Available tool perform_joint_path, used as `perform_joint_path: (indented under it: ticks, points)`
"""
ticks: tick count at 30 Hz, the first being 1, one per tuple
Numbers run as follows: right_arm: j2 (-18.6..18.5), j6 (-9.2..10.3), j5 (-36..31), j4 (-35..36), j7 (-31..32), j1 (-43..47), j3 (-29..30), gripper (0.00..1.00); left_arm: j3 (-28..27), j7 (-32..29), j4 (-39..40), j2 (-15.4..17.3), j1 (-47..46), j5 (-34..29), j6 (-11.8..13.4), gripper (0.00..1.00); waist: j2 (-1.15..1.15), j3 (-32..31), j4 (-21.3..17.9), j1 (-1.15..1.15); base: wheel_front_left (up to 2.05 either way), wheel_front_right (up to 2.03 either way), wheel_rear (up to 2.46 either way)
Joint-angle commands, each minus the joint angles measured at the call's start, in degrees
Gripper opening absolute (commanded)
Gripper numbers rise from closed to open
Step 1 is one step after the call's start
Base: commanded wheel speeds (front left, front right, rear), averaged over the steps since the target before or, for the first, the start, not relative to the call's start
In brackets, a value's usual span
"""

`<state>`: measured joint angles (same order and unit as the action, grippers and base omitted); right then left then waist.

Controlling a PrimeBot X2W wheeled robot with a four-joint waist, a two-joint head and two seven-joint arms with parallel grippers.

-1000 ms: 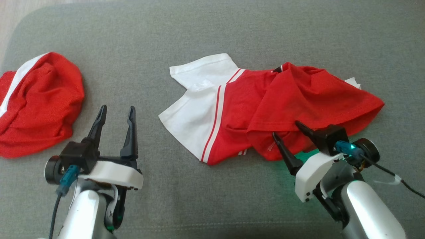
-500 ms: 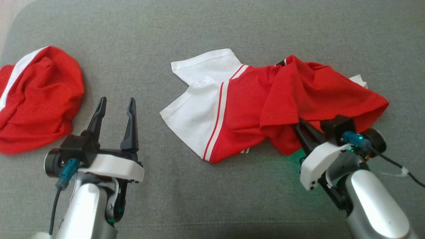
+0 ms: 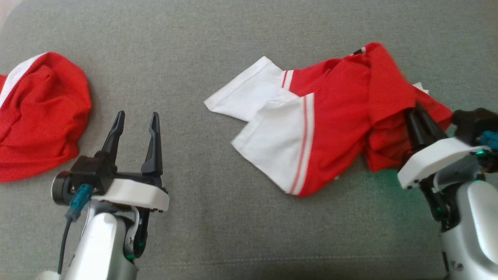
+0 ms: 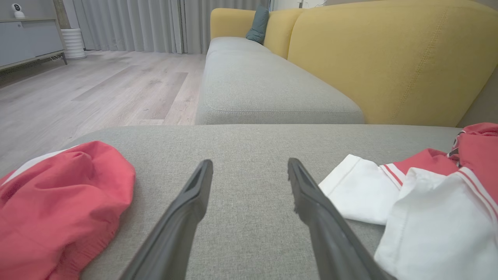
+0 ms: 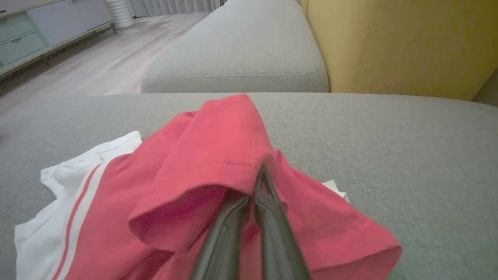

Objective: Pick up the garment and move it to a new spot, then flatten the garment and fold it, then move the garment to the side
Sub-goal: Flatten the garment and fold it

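Note:
The garment point(image 3: 334, 116) is a red shirt with white sleeves and red stripes, crumpled on the grey cushion point(image 3: 241, 35) at centre right. My right gripper point(image 3: 414, 107) is shut on its red hem at the right side, fingertips buried under the cloth. The right wrist view shows the same pinch: the two fingers meet at the hem of the garment point(image 5: 218, 171), my right gripper point(image 5: 261, 171) holding it slightly lifted. My left gripper point(image 3: 136, 118) stands open above bare cushion, left of the garment, with nothing between its fingers; in the left wrist view that gripper point(image 4: 249, 167) has the garment point(image 4: 420, 202) to its right.
A second red garment with a white band point(image 3: 39, 112) lies bunched at the cushion's left edge, also seen as a red heap point(image 4: 58, 198). A yellow sofa back point(image 4: 393, 58) and another grey seat point(image 5: 237, 54) lie beyond. Wood floor point(image 4: 97, 85) is off the left.
My right gripper closed on the garment's red hem and dragged it right and away; the shirt slid and turned with it. The left arm stayed put. The head view shifted slightly.

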<state>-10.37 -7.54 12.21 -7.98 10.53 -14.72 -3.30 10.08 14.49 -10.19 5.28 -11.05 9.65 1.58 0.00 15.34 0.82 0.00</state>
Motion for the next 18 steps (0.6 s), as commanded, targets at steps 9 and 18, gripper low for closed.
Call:
perform_joint_path:
  ticks: [9, 18]
  points:
    - [3.1, 0.05, 8.25, -5.1, -2.56, -1.26, 6.79, 0.48, -2.53, 0.51, 2.07, 0.17, -3.3, -0.7, 0.19, 1.0, 0.0, 1.21, 0.52, 0.0, 0.0, 0.0, 0.0]
    - [2.57, 0.05, 12.06, -9.41, -5.83, -1.55, 7.35, 1.0, -3.03, 0.51, 1.93, 0.16, -3.37, -1.13, 0.1, 1.0, 0.0, 1.17, -0.54, 0.0, 0.0, 0.0, 0.0]
